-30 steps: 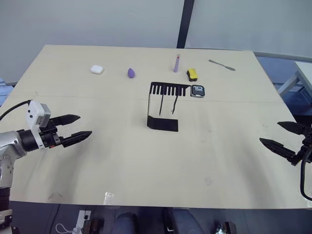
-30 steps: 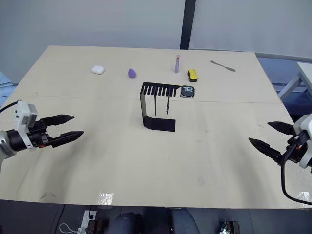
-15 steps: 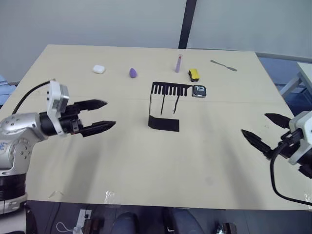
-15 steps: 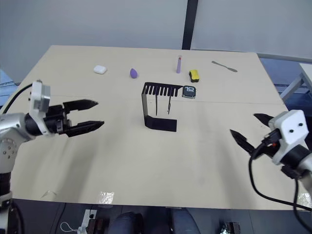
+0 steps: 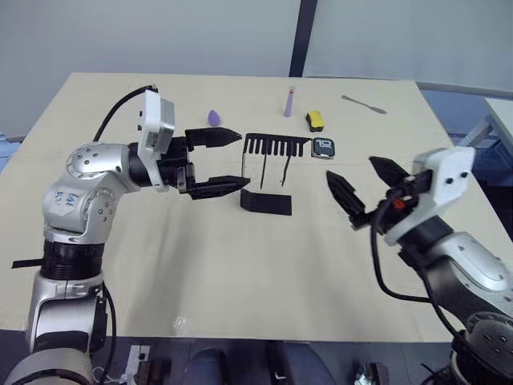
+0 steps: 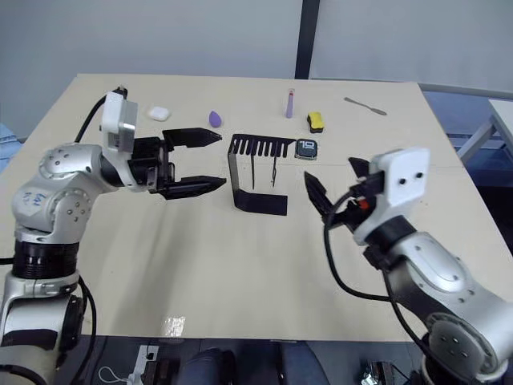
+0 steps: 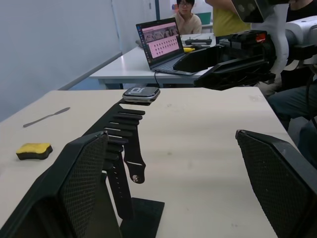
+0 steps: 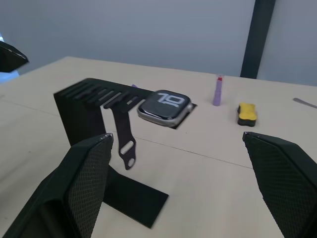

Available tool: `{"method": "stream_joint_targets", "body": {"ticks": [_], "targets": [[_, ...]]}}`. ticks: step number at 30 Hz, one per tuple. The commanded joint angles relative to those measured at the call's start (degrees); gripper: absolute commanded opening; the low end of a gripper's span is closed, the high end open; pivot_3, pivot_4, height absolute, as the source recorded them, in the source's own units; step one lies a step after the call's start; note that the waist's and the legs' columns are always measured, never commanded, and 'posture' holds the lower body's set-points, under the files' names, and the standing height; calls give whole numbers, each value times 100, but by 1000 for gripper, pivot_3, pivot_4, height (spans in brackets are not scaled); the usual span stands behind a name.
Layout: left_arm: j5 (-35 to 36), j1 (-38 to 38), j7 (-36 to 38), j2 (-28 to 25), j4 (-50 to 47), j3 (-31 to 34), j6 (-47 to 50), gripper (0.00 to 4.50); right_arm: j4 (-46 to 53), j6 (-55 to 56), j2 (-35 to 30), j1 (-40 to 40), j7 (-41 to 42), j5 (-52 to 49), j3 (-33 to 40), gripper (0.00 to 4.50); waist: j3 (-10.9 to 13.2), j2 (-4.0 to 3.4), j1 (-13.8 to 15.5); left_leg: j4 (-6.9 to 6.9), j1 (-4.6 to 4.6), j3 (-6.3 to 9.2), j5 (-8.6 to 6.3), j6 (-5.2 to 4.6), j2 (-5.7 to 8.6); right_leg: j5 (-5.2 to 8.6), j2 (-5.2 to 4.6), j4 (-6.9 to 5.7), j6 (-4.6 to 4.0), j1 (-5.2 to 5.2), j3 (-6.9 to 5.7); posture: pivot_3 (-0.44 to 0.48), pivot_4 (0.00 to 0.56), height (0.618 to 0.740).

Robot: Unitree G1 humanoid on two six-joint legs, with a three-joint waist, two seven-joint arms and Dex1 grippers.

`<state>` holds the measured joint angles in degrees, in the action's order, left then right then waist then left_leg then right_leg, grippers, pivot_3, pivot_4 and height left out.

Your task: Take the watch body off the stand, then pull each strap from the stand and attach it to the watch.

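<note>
The black stand (image 5: 255, 174) sits on the table's far middle, its base (image 8: 129, 196) flat on the top. The watch body (image 5: 325, 148), dark-screened with pale digits, rests on the right end of the comb arm (image 5: 276, 146). Two black straps (image 5: 264, 172) (image 5: 284, 172) hang from the comb slots; one strap (image 7: 132, 166) shows a buckle end. My left gripper (image 5: 244, 159) is open just left of the stand, at comb height. My right gripper (image 5: 353, 170) is open to the right of the stand, near the watch body (image 8: 164, 105). Neither touches anything.
Along the far edge lie a white case (image 6: 158, 113), a purple egg shape (image 5: 214, 117), a purple tube (image 5: 288, 103), a yellow-and-black block (image 5: 316, 121) and a metal spatula (image 5: 363, 105). Beyond the table stand a laptop (image 7: 161, 42) and seated people.
Both arms have swung inward from the table's sides to flank the stand, and both grippers stay open. The stand, straps and watch body have not moved.
</note>
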<state>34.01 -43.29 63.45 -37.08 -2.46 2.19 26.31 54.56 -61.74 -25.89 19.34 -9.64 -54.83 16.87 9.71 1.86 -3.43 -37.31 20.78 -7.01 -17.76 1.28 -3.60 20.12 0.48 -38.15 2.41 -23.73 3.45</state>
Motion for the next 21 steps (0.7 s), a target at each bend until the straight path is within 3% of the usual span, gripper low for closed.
{"method": "stream_joint_targets", "body": {"ticks": [1, 6, 21], "targets": [[-127, -187, 232, 23, 76, -50, -299, 4447, 124, -301, 127, 530, -660, -63, -429, 4500, 0, 0, -8, -1, 7, 0, 0, 0, 0, 0, 0, -1, 0, -7, 0, 0, 150, 740], [-238, -286, 336, 83, 245, -88, -466, 4447, -95, -586, 339, 1169, -1093, -62, -727, 4500, 0, 0, -4, -45, 70, 0, 1, -3, -1, 0, -3, -45, -1, -65, 0, 0, 150, 740], [-263, -411, 251, 133, 181, -64, -404, 4447, -608, -1374, 1177, 1891, -1982, 214, -730, 4500, 0, 0, -28, -65, 77, 1, 2, -5, -2, 1, -4, -75, -3, -75, 1, 0, 150, 740]]}}
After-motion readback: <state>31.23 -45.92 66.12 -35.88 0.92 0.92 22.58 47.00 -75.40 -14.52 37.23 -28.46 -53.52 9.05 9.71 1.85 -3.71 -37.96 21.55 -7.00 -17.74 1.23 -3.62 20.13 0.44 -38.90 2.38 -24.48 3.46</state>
